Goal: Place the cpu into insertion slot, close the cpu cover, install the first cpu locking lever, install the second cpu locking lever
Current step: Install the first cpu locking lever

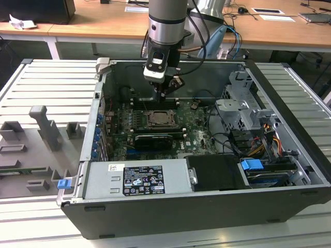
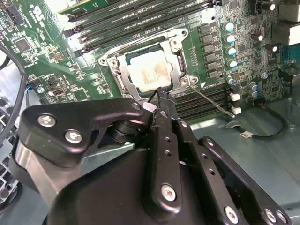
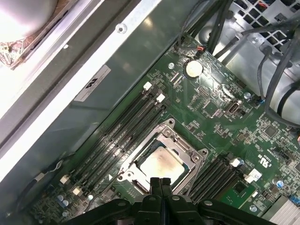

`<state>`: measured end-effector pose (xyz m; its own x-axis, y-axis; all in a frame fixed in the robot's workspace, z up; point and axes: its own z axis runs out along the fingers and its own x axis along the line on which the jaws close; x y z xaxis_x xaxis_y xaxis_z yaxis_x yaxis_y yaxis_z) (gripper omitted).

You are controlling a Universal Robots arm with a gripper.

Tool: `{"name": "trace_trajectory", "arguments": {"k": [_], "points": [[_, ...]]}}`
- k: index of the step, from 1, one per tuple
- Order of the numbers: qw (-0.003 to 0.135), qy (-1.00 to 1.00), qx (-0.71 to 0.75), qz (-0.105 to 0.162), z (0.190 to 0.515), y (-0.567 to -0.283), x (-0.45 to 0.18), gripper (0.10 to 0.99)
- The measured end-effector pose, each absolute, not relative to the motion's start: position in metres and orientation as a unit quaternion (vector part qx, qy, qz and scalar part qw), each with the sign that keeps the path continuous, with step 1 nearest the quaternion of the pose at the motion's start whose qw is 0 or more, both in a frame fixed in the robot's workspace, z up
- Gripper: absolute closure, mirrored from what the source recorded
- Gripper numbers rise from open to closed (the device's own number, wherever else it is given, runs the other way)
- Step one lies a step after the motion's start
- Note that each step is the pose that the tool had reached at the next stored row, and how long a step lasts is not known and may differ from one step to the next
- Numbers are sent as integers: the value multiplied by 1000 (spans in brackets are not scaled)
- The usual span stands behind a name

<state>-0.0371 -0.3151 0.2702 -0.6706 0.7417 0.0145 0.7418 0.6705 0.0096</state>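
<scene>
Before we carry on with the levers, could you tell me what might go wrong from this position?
1. The shut claw hangs close by the edge of the cpu cover; a small slip might scrape the cpu.
2. The thin locking lever juts out over the memory slots and could snag there if pushed sideways.

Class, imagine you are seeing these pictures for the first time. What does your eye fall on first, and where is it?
In the exterior view, the open black computer case dominates, and the arm's hand points down into it above the green circuit board. In the second wrist view, the pale cpu stands out. It is framed by the silver cpu cover, just beyond the hand's closed tips.
</scene>
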Motion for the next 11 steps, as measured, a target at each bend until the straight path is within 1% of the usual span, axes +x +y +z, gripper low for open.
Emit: {"name": "trace_trajectory", "arguments": {"k": [11], "points": [[5, -927, -375, -7, 270, -316, -37, 980]]}}
